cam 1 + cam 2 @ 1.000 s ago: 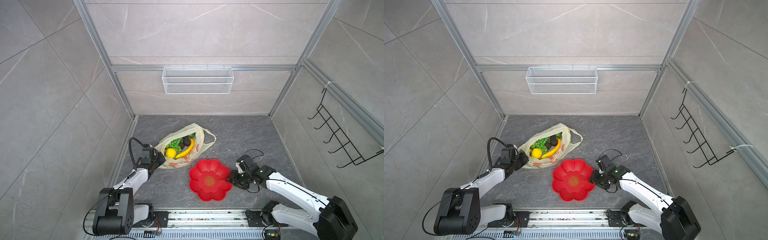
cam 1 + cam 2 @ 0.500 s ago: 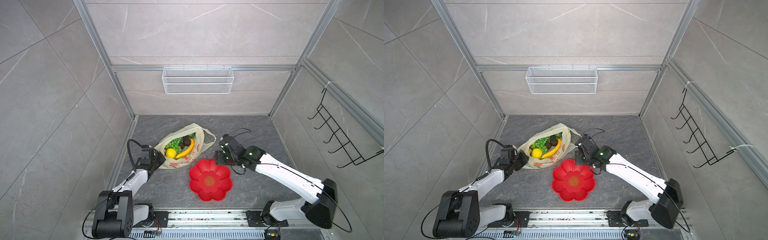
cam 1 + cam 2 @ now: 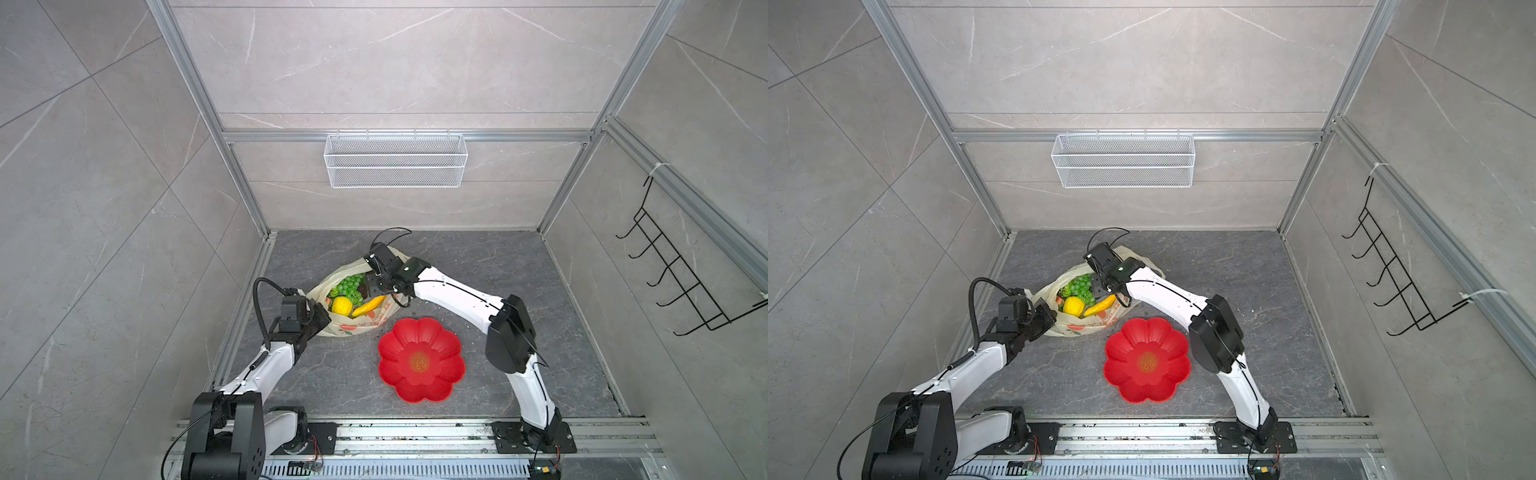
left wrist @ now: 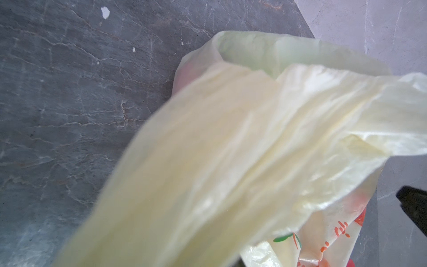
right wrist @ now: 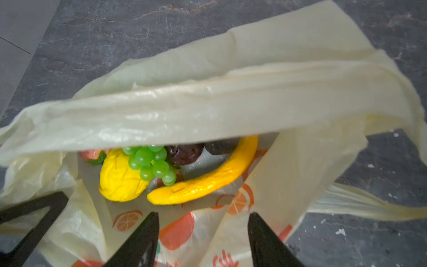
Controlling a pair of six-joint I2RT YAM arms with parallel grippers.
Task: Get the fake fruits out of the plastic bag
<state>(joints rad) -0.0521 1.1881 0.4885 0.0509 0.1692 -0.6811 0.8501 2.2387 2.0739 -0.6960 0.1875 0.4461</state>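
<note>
In both top views the thin pale-yellow plastic bag lies left of centre, the right jaws over its mouth. Left wrist view: its film runs taut, and the left jaws are together, clamped on it. Right wrist view: the right jaws are apart. The curved yellow plastic banana lies just above them in the frame, its long axis running from lower left to upper right.

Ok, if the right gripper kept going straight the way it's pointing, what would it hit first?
Probably the yellow banana inside the plastic bag, though the right gripper might brush the bag's printed film first; depth is unclear.
</note>
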